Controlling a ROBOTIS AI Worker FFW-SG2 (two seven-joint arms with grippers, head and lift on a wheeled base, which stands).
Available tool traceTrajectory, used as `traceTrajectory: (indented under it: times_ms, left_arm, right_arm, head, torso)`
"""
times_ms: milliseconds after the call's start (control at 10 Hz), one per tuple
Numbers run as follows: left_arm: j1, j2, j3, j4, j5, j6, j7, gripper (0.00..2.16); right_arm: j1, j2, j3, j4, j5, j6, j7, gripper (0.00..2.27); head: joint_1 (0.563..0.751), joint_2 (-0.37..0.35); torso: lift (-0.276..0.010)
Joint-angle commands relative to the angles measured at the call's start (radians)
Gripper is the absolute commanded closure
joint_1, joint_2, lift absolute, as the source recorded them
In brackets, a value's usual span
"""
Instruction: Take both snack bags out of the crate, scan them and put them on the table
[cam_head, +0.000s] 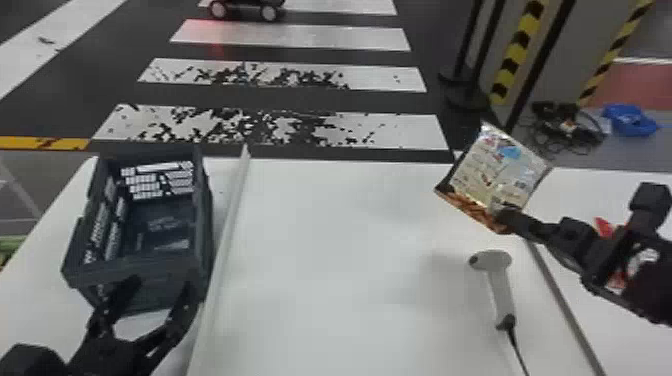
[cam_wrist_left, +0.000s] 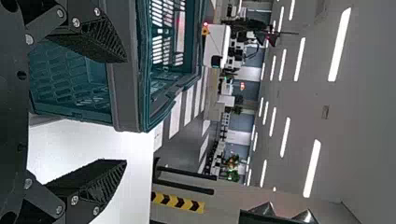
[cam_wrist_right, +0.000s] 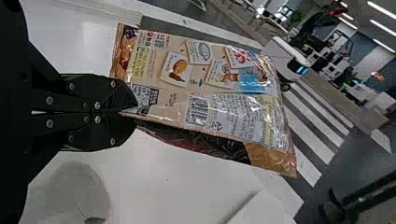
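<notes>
At left, the crate (cam_head: 204, 235) sits on the table (cam_head: 350, 240); I hold the left gripper (cam_head: 162, 286) spread at its near end. At right, the scanner (cam_head: 499, 292) lies on the table. Beyond it, my right gripper (cam_head: 497, 214) pinches one snack bag (cam_head: 500, 170) above the table.

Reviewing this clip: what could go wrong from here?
The right gripper pinches the snack bag only near one edge, so it might twist or slip out.

The scanner lies unheld on the table near that arm; lowering the bag could knock it.

The left gripper is open close to the crate and might bump it.
</notes>
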Motion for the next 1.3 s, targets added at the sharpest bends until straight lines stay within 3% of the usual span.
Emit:
traceTrajectory:
  times_ms: [0, 400, 800, 1100, 1200]
  left_arm:
    - [0.000, 0.000, 0.002, 0.003, 0.001, 0.000, 0.000, 0.25]
    - [-0.008, 0.000, 0.000, 0.012, 0.000, 0.003, 0.000, 0.25]
    - [-0.011, 0.000, 0.000, 0.012, 0.000, 0.006, 0.000, 0.25]
    - [-0.011, 0.002, 0.000, 0.011, -0.002, 0.006, -0.002, 0.25]
    - [-0.009, 0.002, 0.000, 0.009, -0.002, 0.006, -0.002, 0.25]
  right_arm:
    - [-0.005, -0.002, -0.042, 0.019, 0.003, -0.096, -0.036, 2.26]
    - [0.003, -0.013, -0.111, 0.087, 0.059, -0.348, -0.177, 2.26]
    - [0.005, -0.016, -0.077, 0.199, 0.170, -0.661, -0.407, 2.26]
    - [-0.003, -0.043, -0.086, 0.280, 0.180, -0.728, -0.469, 2.26]
    - [0.003, -0.049, -0.095, 0.292, 0.178, -0.750, -0.469, 1.96]
  head:
    - [0.695, -0.081]
    - [0.695, -0.208]
    - [0.695, -0.333]
    - [0.695, -0.350]
    - [0.695, -0.350]
  torso:
    - [-0.092]
    - [-0.092]
    - [-0.092]
    - [-0.092]
    - [-0.092]
